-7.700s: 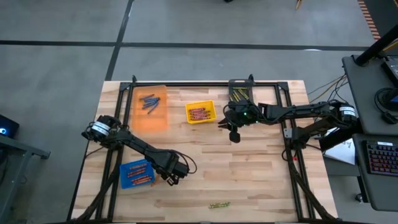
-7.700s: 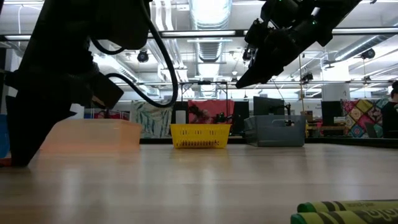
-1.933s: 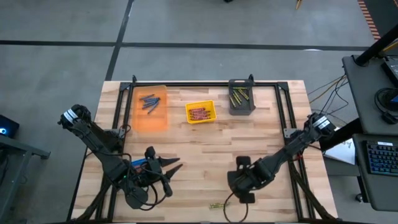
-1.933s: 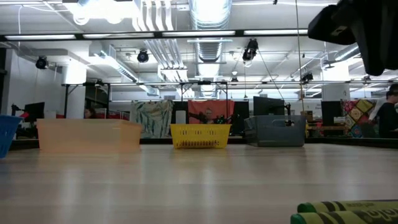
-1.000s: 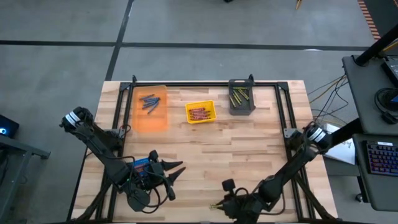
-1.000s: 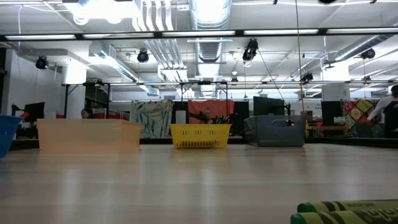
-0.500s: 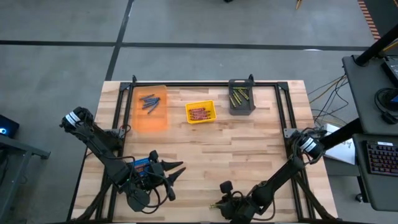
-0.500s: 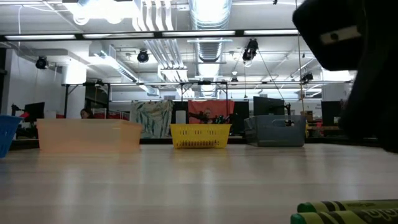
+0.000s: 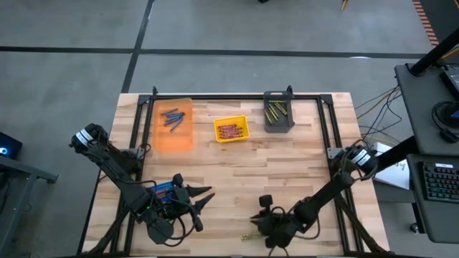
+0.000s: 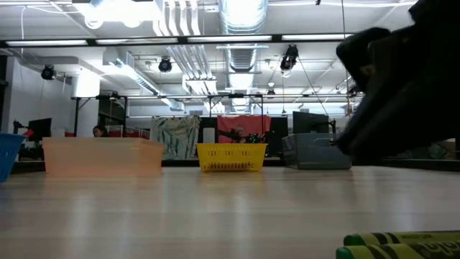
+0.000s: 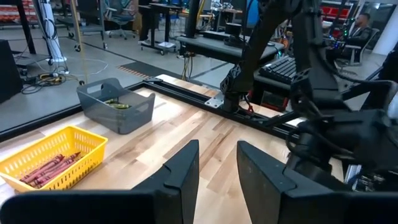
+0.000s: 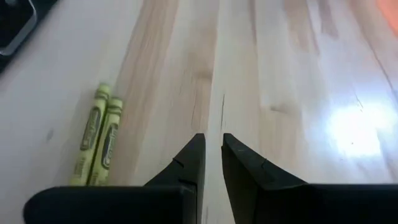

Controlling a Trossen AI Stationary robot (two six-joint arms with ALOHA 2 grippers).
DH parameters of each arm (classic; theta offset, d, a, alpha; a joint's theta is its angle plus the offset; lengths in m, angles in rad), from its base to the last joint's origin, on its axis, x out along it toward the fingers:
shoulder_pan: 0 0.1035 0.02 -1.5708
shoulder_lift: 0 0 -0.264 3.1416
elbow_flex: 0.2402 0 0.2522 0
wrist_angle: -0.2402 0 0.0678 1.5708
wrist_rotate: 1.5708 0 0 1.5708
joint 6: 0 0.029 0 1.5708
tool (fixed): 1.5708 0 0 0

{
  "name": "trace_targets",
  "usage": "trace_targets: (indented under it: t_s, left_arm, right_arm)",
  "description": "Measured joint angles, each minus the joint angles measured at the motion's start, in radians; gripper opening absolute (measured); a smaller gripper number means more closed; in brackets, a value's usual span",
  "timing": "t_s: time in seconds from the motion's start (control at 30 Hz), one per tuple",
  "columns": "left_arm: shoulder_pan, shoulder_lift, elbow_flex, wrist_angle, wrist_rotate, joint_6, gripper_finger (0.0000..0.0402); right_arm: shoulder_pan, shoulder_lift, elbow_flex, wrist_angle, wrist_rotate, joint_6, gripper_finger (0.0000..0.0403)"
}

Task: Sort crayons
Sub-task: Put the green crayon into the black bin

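Two crayons [image 12: 99, 135] (side by side) on table [image 12: 280, 74]

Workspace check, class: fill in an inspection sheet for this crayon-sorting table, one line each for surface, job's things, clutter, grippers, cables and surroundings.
Surface: wooden table, black frame rails along its edges.
Job's things: two olive-yellow crayons lie side by side near the front edge; blue-purple crayons in the orange bin; red crayons in the yellow bin; olive ones in the grey bin; blue bin partly hidden.
Clutter: nothing seen.
Grippers: right gripper low beside the loose pair, narrow gap, empty; left gripper open, empty, at front left.
Cables: wires off the table's right side.
Surroundings: desk with keyboard at right; workshop behind.
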State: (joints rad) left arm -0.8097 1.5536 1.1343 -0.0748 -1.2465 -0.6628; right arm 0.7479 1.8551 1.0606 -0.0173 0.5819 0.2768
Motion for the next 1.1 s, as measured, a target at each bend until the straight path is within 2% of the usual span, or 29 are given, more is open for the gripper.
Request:
trace_targets:
  t_s: [0.13,0.27,0.53,0.77,1.1]
  left_arm:
    - [0.000,0.000,0.000,0.005,0.000,0.006,0.0091]
    - [0.000,0.000,0.000,0.013,0.001,0.007,0.0091]
    - [0.000,0.000,0.000,0.030,0.001,0.022,0.0091]
    - [0.000,0.000,0.000,0.031,0.000,0.026,0.0091]
    - [0.000,0.000,0.000,0.030,0.001,0.026,0.0091]
  right_arm:
    - [-0.012,-0.018,-0.087,0.209,-0.003,0.007,0.0043]
    - [-0.016,-0.057,-0.106,0.293,-0.039,0.013,0.0043]
    - [-0.012,-0.058,-0.083,0.313,-0.238,0.104,0.0043]
    - [0.000,-0.007,-0.085,0.299,-0.245,0.162,0.0050]
    - [-0.004,0.007,-0.084,0.280,-0.241,0.198,0.0124]
